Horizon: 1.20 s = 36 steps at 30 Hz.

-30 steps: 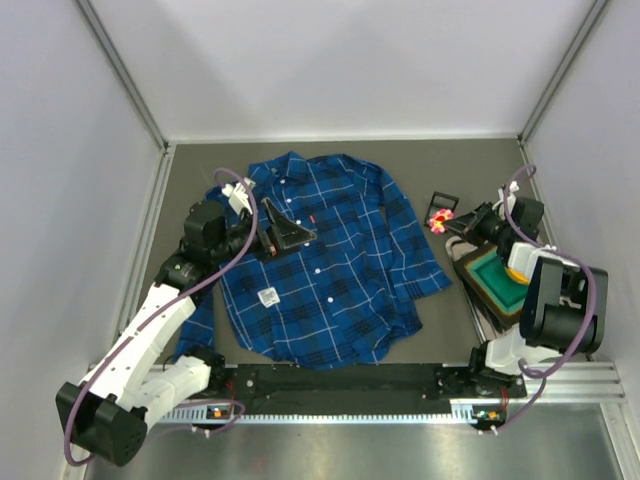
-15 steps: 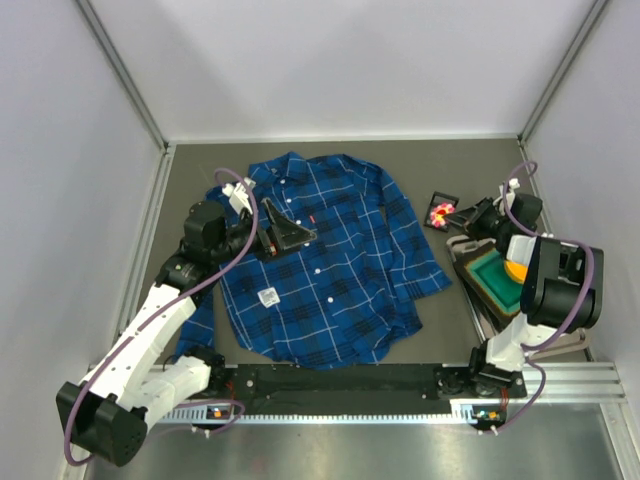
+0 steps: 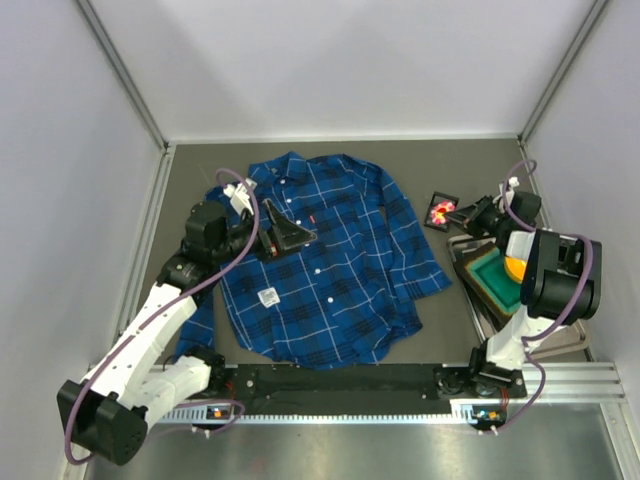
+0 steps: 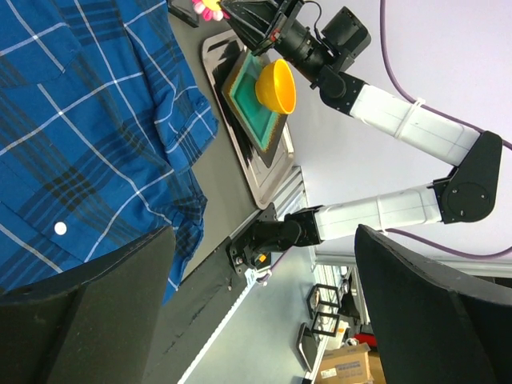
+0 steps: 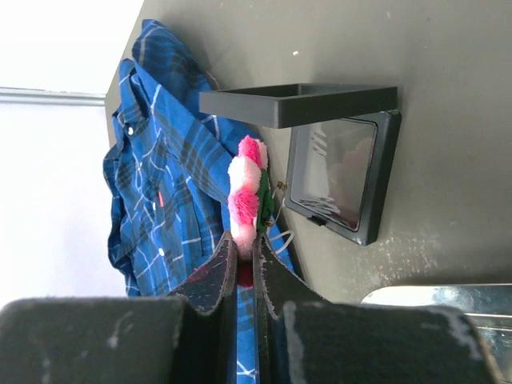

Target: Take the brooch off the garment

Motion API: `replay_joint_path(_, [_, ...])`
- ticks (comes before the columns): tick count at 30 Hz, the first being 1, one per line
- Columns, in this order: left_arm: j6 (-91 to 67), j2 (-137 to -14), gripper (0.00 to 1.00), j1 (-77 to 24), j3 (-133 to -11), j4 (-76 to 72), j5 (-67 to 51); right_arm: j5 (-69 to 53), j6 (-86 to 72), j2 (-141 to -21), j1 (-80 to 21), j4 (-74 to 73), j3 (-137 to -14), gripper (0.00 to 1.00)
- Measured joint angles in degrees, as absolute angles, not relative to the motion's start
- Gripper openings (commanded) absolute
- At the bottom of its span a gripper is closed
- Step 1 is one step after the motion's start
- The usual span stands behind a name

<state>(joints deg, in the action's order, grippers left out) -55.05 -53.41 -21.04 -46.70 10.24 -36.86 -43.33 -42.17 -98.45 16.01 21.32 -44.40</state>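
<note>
R gripper (image 5: 244, 252) clamped tight on brooch (image 5: 248, 188), clear of garment (image 3: 330, 270), by small open black box (image 5: 336, 172). Pin's base hidden betw. fingers; just a pink blur from top cam. L gripper (image 3: 288, 232) spread wide over garment chest, holding nothing; cloth contact unclear.

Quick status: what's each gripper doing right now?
Left gripper: open, holding nothing.
Right gripper: shut on the brooch.

Orange bowl (image 4: 277, 86) on green tray (image 4: 240, 83)
</note>
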Motion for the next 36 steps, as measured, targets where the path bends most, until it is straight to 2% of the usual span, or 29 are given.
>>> replay_joint_path(21, [-55.1, -53.6, 0.98, -21.0, -46.3, 10.2, -37.5, -41.4, -40.9, -102.2, 14.4, 18.9, -48.5, 0.07])
replay_joint_path(36, [-55.1, -53.6, 0.98, -21.0, -46.3, 10.2, -37.7, -40.6, -40.4, -104.8, 13.9, 18.8, -48.9, 0.15])
